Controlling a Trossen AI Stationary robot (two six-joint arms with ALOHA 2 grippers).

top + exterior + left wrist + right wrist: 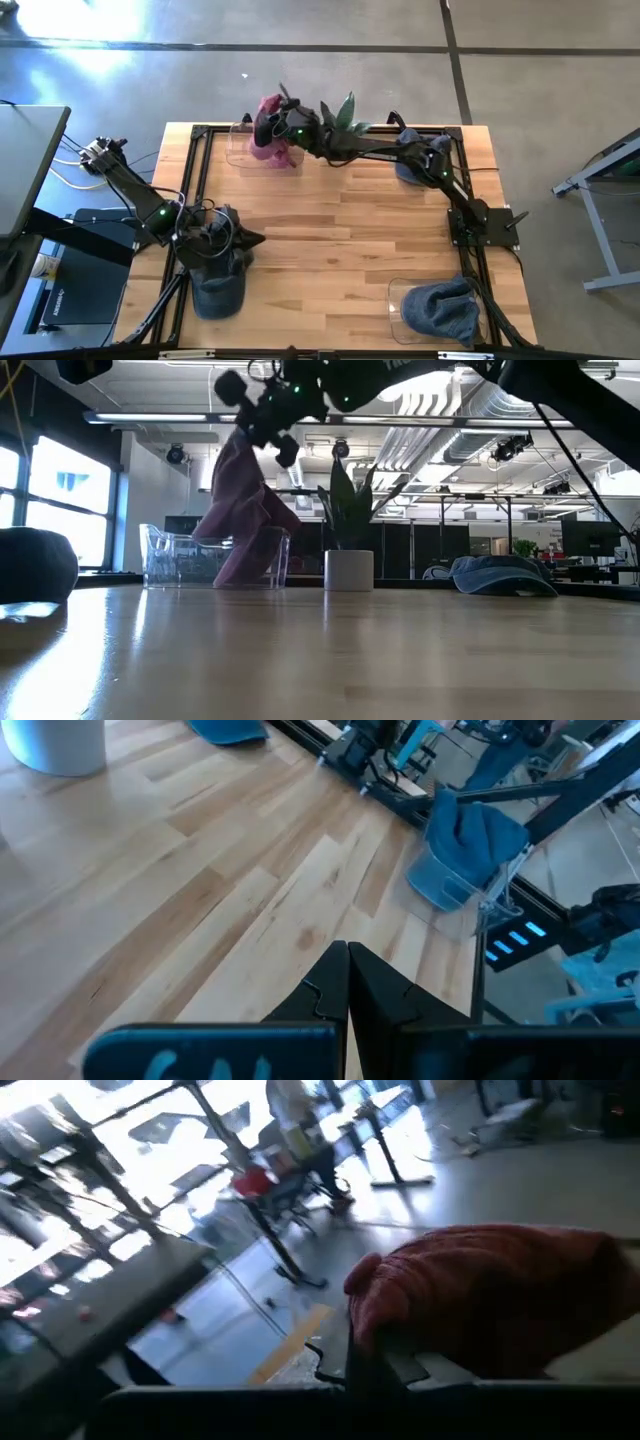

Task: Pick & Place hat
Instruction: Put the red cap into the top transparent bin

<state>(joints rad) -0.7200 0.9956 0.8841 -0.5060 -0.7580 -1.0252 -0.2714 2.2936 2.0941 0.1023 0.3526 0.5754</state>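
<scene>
a: where's the hat?
b: pink hat (268, 128) hangs pinched in the right gripper (272, 127), upper left of frame, over the clear bin (240, 150).
a: left gripper?
b: left gripper (255, 238) closed, empty, lower left.

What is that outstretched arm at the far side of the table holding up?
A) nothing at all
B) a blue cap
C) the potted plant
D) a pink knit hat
D. The right gripper is shut on the pink hat, which hangs from it over the clear bin, beside the potted plant.
</scene>
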